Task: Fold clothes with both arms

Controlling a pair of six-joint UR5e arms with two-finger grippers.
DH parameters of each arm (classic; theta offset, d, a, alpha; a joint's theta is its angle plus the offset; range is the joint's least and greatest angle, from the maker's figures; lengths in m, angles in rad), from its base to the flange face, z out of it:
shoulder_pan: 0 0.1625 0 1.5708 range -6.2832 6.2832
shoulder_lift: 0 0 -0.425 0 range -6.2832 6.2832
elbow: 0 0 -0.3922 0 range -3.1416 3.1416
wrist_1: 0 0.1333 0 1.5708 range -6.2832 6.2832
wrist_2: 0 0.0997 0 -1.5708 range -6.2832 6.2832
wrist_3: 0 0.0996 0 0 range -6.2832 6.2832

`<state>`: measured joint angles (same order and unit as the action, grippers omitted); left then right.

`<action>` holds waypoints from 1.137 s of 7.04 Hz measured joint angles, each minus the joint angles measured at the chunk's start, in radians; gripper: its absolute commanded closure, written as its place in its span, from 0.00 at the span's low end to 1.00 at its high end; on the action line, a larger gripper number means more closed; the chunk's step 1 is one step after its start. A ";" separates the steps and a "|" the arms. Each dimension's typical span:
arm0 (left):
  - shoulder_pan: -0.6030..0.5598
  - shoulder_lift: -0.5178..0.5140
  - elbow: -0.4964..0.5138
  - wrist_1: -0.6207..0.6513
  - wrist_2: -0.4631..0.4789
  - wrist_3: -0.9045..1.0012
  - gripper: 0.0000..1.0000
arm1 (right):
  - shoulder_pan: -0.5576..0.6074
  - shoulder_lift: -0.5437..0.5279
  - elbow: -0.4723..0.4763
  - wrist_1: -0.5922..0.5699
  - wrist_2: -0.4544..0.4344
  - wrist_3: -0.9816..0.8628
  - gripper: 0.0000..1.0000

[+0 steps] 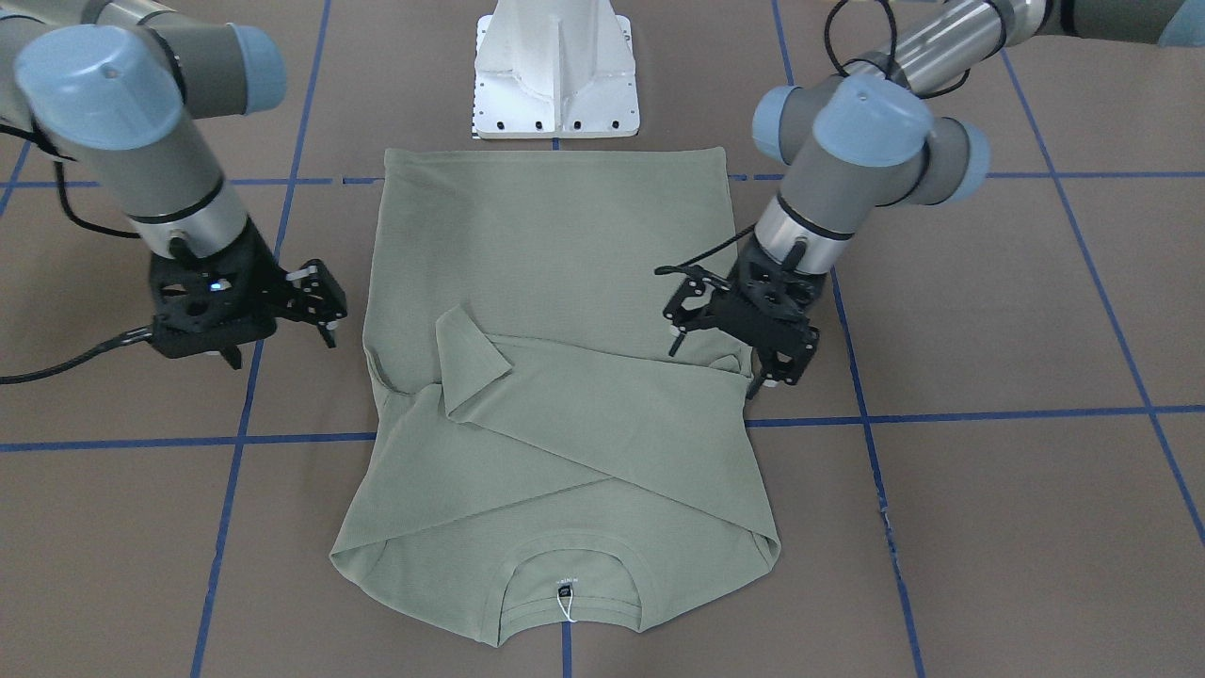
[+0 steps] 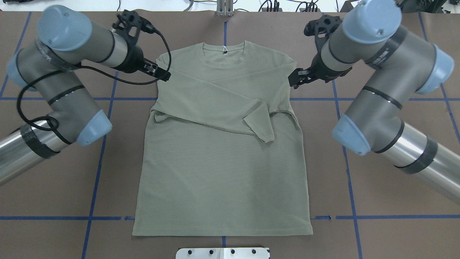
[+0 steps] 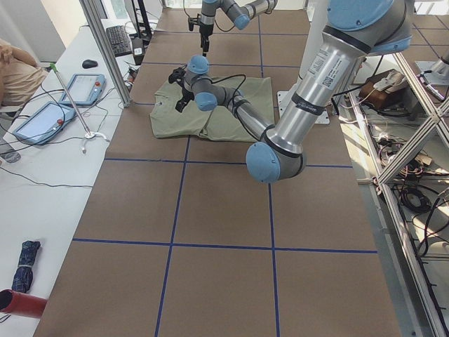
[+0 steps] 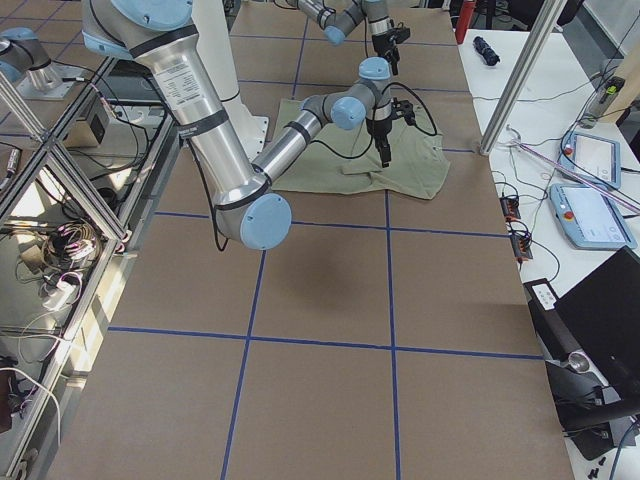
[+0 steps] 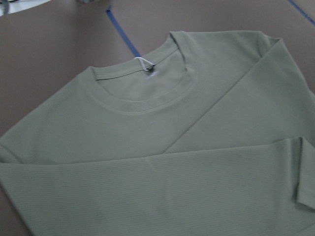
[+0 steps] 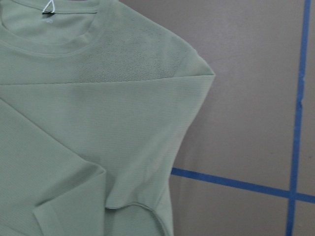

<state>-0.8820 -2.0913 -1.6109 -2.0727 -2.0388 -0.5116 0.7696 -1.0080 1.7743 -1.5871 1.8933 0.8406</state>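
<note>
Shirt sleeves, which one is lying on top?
The sleeve folded across from the robot's left side: its cuff shows whole, and the other sleeve runs underneath it.

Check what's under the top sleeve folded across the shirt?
The other sleeve slants in from the opposite shoulder and slips beneath the top sleeve. Its cuff and the chest of the shirt there are covered, so they cannot be seen.

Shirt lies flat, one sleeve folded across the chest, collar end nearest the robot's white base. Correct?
No. The collar is at the end of the shirt farthest from the white base; the hem is nearest it. The overhead exterior view shows this. The rest, flat with a sleeve across the chest, stands.
</note>
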 measured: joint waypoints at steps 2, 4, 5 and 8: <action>-0.102 0.096 -0.012 -0.011 -0.126 0.148 0.00 | -0.129 0.124 -0.126 -0.005 -0.164 0.111 0.17; -0.118 0.120 -0.015 -0.017 -0.143 0.167 0.00 | -0.209 0.222 -0.267 -0.005 -0.276 0.158 0.23; -0.119 0.122 -0.015 -0.018 -0.143 0.166 0.00 | -0.238 0.268 -0.335 -0.005 -0.315 0.183 0.25; -0.118 0.122 -0.015 -0.018 -0.142 0.161 0.00 | -0.284 0.320 -0.437 -0.019 -0.381 0.194 0.36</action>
<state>-0.9999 -1.9690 -1.6260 -2.0908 -2.1810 -0.3508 0.4854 -0.6884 1.3369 -1.6063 1.5122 1.0346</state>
